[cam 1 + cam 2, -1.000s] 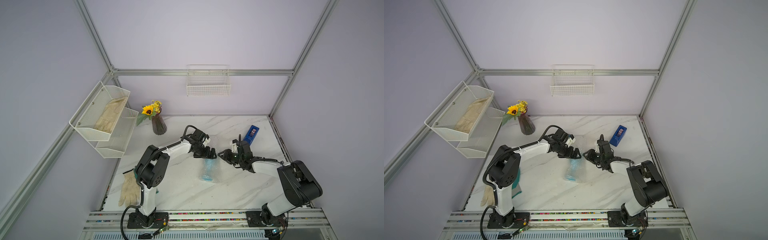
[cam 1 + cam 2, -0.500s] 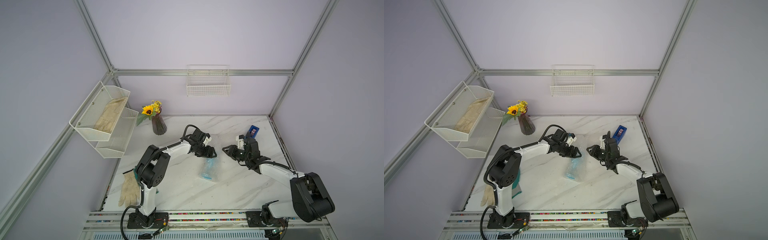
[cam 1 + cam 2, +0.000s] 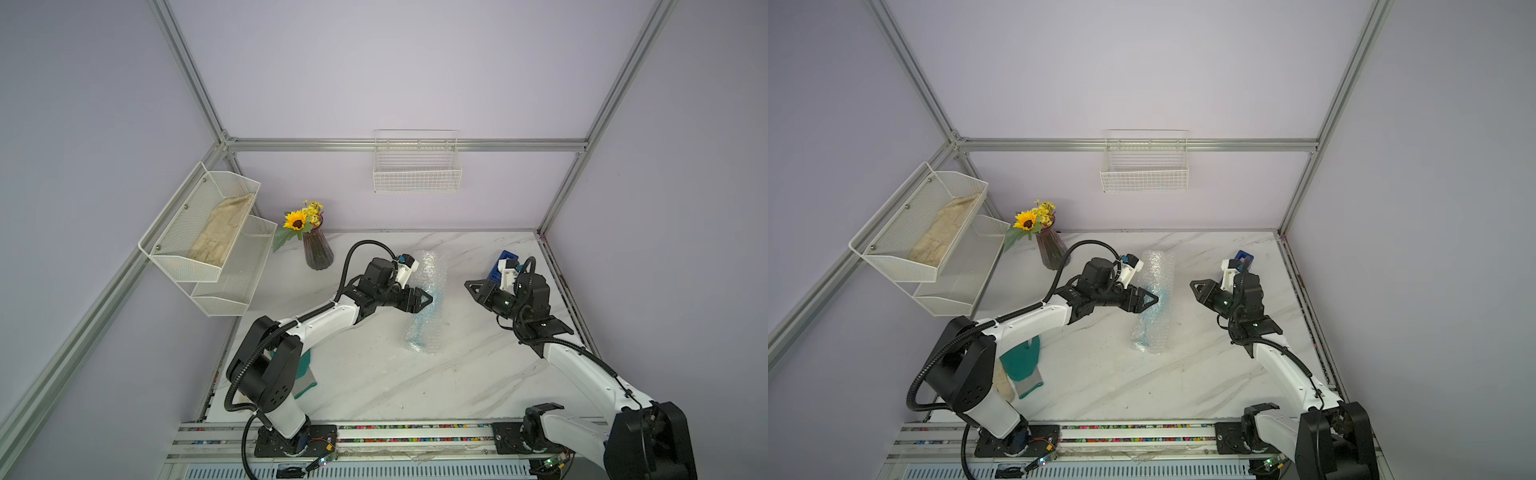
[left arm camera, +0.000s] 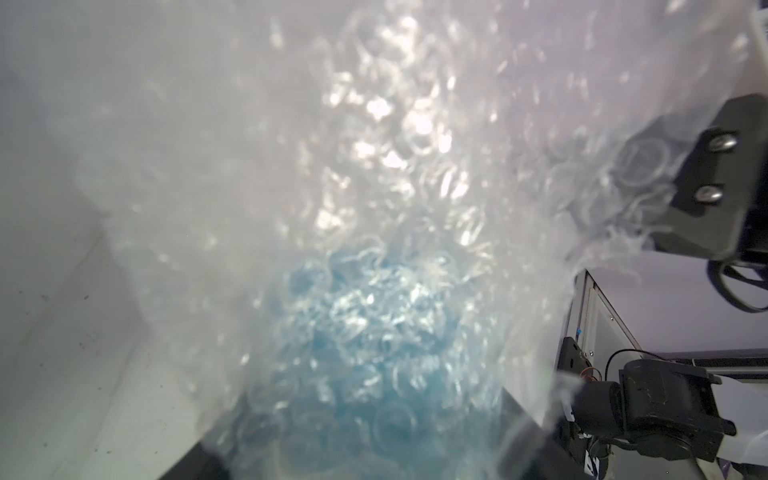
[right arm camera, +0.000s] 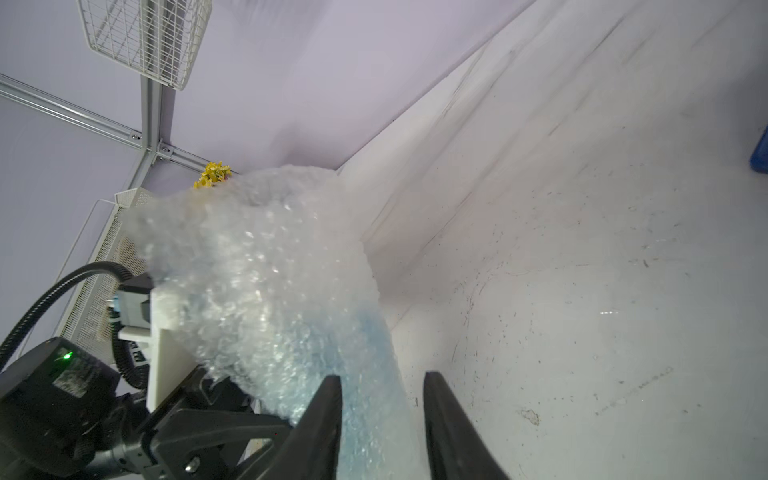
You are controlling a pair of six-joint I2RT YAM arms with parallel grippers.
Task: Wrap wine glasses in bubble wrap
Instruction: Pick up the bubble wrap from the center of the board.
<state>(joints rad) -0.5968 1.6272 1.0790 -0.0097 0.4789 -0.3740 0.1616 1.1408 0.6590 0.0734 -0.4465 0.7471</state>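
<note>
The bubble wrap (image 3: 428,320) (image 3: 1152,332) is held up, rolled into a long tube, above mid-table. The wine glass (image 3: 417,326) (image 3: 1163,297) shows only as a light-blue blur through the film. My left gripper (image 3: 426,298) (image 3: 1154,298) reaches in from the left, part open around the tube's middle. In the left wrist view the bubble wrap (image 4: 374,166) and the blue wine glass (image 4: 365,332) fill the space between the jaws. My right gripper (image 3: 471,286) (image 3: 1196,286) hangs to the right of the tube, apart from it. In its wrist view the right gripper (image 5: 382,399) is open with nothing between the fingers.
A dark ribbed vase (image 3: 318,253) with a sunflower stands at the back left. A blue box (image 3: 503,259) sits behind my right wrist. A white wire basket (image 3: 417,174) hangs on the back wall, mesh shelves (image 3: 208,232) on the left wall. A green glove (image 3: 1025,361) lies by the left arm's base.
My right gripper has drawn back to the right, away from the roll. The left jaws have narrowed onto the wrapped glass, and the roll has been lifted.
</note>
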